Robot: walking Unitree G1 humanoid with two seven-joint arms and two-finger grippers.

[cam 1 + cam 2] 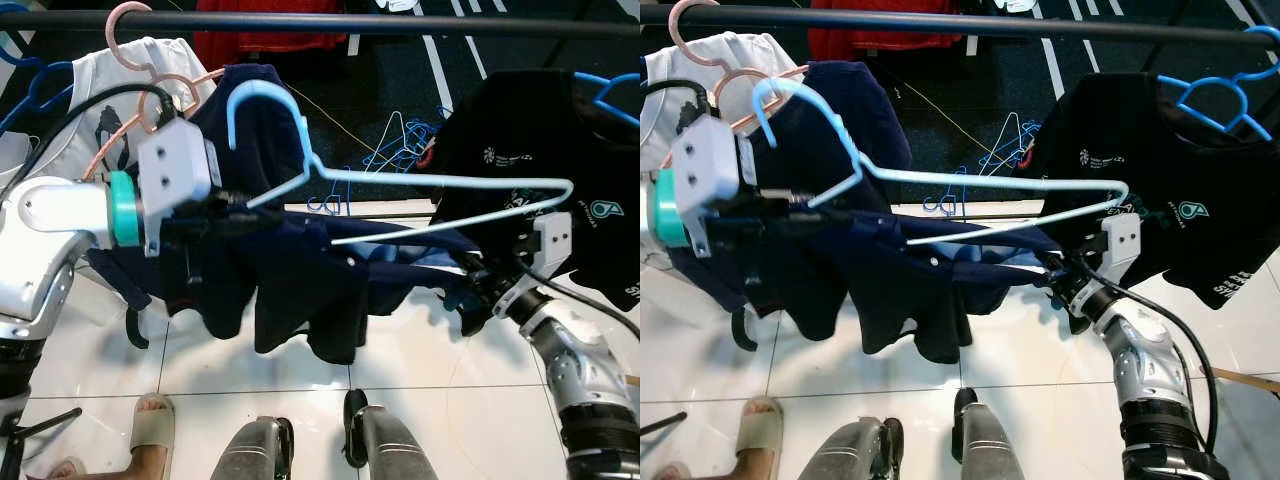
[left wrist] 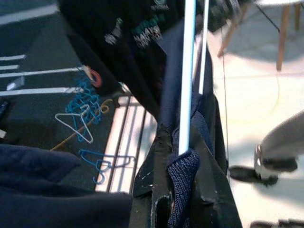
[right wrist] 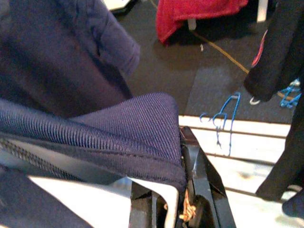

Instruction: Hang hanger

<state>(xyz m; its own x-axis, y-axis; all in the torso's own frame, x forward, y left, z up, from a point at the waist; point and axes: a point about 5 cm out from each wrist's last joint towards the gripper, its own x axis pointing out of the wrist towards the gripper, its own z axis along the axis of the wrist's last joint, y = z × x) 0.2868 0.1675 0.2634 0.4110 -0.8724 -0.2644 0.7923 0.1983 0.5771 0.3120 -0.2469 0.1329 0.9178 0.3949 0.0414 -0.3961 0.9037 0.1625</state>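
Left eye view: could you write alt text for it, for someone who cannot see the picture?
A robot holds a light blue hanger draped with a navy garment below a dark clothes rail, its left gripper near the hook and its right gripper holding the garment's edge. A black shirt and a white shirt hang alongside.
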